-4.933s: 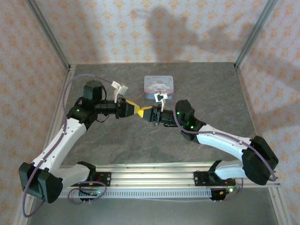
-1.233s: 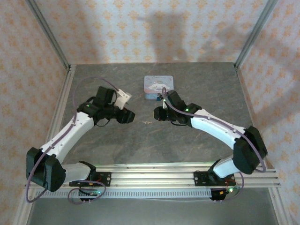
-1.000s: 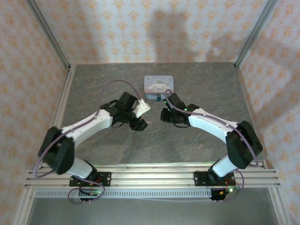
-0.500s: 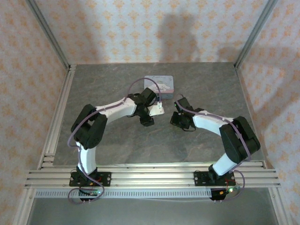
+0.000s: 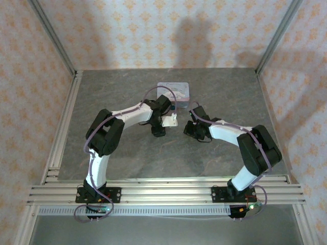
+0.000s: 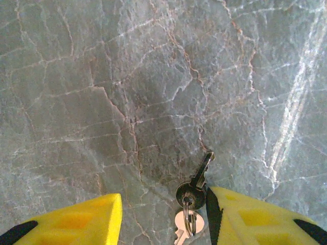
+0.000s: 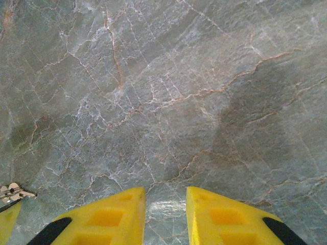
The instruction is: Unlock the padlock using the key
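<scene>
The key (image 6: 197,181), small and dark, lies flat on the stone table, joined by a ring to a paler key (image 6: 185,224). My left gripper (image 6: 163,195) is open around them, pointing straight down, and the key's round head rests against the right finger (image 6: 240,214). In the top view the left gripper (image 5: 158,129) sits just left of my right gripper (image 5: 193,130). My right gripper (image 7: 165,200) is open, with bare table showing between its yellow fingers. The keys (image 7: 13,192) show at that view's lower left edge. The padlock is at the front of the tin.
The light-blue printed tin (image 5: 173,91) stands just behind both grippers, with the left arm's cable looping over its front. Grey marbled table (image 5: 112,92) stretches left and right. Metal frame posts and patterned walls close in the sides and back.
My left arm has swung in from the left to the middle and come down over the keys, its jaws now open wider. My right gripper has pulled back slightly to the right.
</scene>
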{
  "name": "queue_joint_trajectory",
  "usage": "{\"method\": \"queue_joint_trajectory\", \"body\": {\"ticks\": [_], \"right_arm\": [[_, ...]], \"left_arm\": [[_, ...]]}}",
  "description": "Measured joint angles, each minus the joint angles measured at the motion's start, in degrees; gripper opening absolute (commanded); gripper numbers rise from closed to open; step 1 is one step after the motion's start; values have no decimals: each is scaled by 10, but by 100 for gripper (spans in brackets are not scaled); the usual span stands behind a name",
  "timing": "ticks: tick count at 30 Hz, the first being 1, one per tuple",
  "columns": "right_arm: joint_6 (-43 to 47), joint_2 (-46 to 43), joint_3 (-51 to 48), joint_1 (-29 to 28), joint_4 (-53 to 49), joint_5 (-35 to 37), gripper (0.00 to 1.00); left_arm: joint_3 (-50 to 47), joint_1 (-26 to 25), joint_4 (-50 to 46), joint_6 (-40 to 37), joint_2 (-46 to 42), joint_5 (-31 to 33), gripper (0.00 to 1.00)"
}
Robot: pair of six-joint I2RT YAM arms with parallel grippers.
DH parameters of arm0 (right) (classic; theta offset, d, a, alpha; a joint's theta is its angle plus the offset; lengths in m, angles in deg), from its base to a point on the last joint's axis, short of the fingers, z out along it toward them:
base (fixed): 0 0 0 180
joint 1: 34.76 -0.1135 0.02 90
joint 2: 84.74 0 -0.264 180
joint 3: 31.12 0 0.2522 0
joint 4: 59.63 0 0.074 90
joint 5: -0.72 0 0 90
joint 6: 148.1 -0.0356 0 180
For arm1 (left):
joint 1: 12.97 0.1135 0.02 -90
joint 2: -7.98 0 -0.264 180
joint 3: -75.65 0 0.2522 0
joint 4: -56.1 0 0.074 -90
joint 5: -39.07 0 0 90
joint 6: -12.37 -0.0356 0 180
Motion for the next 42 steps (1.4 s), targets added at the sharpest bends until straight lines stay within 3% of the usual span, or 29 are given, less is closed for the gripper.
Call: {"method": "queue_joint_trajectory", "body": {"ticks": [12, 21, 26, 34, 38, 42], "right_arm": [[-2, 0, 0, 0, 0, -4, 27], [-4, 0, 0, 0, 0, -7, 28], [-4, 0, 0, 0, 1, -10, 28], [-8, 0, 0, 0, 10, -11, 28], [-14, 0, -2, 0, 17, -14, 28], [-18, 0, -6, 0, 23, -17, 28]], "left_arm": [[6, 10, -35, -23, 5, -16, 38], [11, 6, -41, -34, 9, -17, 38], [29, 0, -62, -38, 19, -10, 24], [36, -5, -75, -42, 22, -15, 11], [37, -5, -75, -31, 21, -30, 0], [37, -5, -75, -16, 21, -46, 0]]}}
